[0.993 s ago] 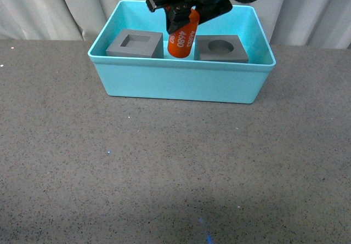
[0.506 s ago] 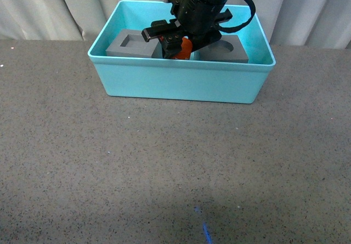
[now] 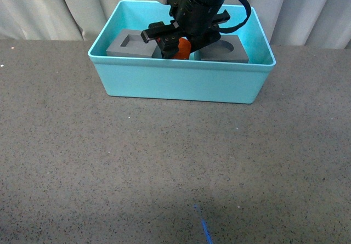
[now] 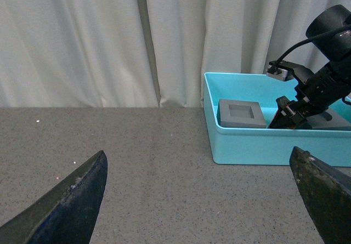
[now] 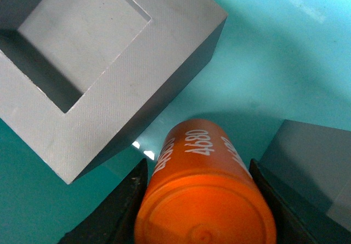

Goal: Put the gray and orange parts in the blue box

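Observation:
The turquoise blue box (image 3: pixel 181 82) stands at the far middle of the table. Inside it sit the gray cube with a square recess (image 3: pixel 131 42) on the left and the gray cube with a round recess (image 3: pixel 226 49) on the right. My right gripper (image 3: pixel 178 45) reaches down into the box between them, opening around the orange cylinder (image 3: pixel 184 47). In the right wrist view the orange cylinder (image 5: pixel 205 200) printed "4680" sits between both fingers, beside the square-recess cube (image 5: pixel 93 63). My left gripper (image 4: pixel 203 200) is open and empty, well short of the blue box (image 4: pixel 263 145).
White curtains (image 3: pixel 33 8) hang behind the table. The gray speckled tabletop (image 3: pixel 164 172) spreads in front of the box.
My right gripper has lowered the orange cylinder from above the rim down into the box between the two gray cubes. In the last half second it barely moved.

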`<action>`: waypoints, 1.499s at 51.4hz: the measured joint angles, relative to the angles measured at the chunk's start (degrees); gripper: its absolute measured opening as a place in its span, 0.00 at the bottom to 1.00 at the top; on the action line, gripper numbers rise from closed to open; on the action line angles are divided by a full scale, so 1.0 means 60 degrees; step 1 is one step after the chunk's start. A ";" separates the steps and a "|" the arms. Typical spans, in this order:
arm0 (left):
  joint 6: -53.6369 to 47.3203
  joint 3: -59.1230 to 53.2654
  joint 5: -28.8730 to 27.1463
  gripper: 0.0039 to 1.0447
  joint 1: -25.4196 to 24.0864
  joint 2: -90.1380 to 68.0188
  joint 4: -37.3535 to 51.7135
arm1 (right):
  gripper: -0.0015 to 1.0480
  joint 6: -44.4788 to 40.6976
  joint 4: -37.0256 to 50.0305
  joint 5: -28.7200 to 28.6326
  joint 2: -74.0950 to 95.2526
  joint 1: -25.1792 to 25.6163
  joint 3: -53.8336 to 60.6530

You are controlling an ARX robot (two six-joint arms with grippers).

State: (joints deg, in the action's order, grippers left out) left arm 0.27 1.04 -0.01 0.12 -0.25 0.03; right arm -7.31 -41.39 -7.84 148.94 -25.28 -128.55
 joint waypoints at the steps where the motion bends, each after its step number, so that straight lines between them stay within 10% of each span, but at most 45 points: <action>1: 0.0000 0.0000 0.0000 0.94 0.0000 0.0000 0.0000 | 0.56 0.0007 0.0000 -0.0007 0.0000 0.0000 0.0000; 15: 0.0000 0.0000 0.0000 0.94 0.0000 0.0000 0.0000 | 0.92 0.0270 0.0532 -0.0095 -0.0244 0.0004 0.0408; 41: 0.0000 0.0000 0.0000 0.94 0.0000 0.0004 0.0000 | 0.91 0.1304 0.4758 0.0958 -0.5122 0.0353 0.5577; 70: 0.0000 0.0000 0.0000 0.94 0.0000 0.0004 0.0000 | 0.91 0.1362 0.8688 0.5147 -1.1030 0.0579 1.3231; 77: 0.0000 0.0000 -0.0007 0.94 0.0000 0.0004 0.0000 | 0.66 0.1257 1.3708 0.4335 -1.1846 0.0969 1.5912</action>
State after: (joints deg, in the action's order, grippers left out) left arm 0.27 1.04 -0.05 0.12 -0.23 0.03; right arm 0.23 40.86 18.17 77.87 -19.46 -33.08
